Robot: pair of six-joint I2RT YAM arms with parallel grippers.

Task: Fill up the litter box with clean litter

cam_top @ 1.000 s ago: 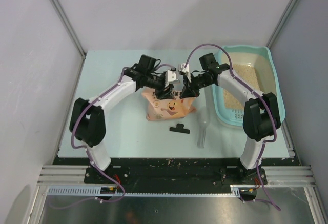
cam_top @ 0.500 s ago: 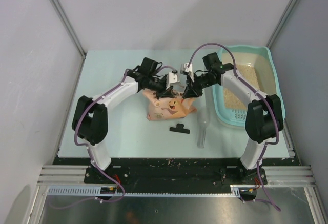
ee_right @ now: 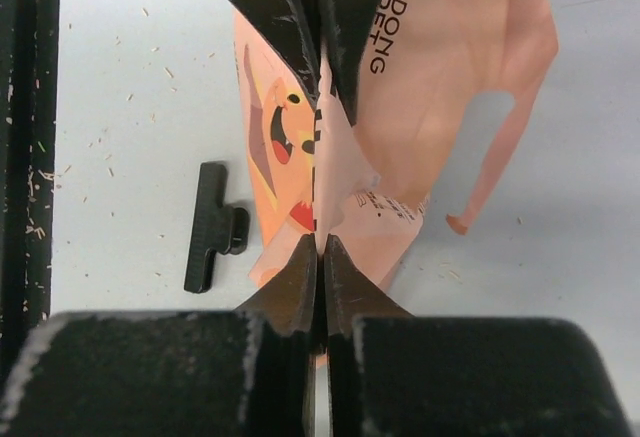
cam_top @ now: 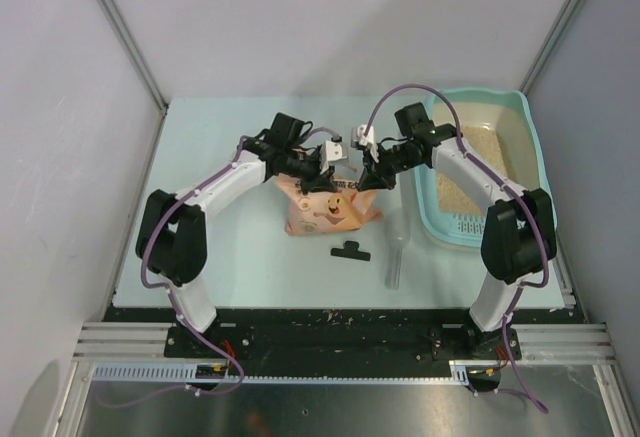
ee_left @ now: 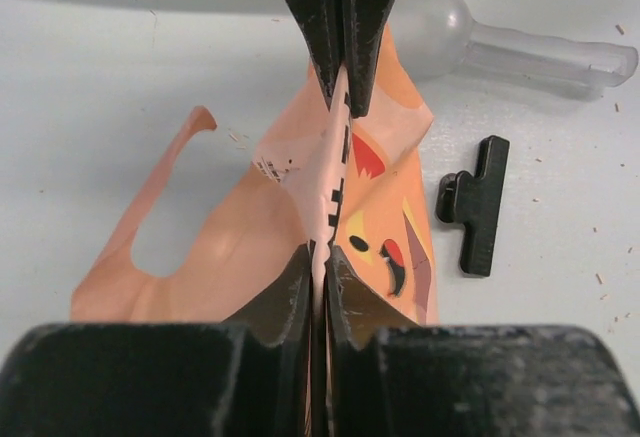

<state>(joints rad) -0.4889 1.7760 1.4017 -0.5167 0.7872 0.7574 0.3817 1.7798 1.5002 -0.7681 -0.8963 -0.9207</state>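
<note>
Left gripper (ee_left: 318, 267) and right gripper (ee_right: 320, 257) each pinched the bag (cam_top: 330, 212) by its top edge. The film was limp and likely bottom-heavy, so the seam suited best. The litter box (cam_top: 480, 97), with clean litter (cam_top: 480, 157) inside, sat at the table's (cam_top: 220, 137) far right corner.

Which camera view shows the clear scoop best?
The left wrist view: the scoop is near and large, only its bowl partly hidden. The top view shows it whole but small and faint. The right wrist view misses it.
</note>
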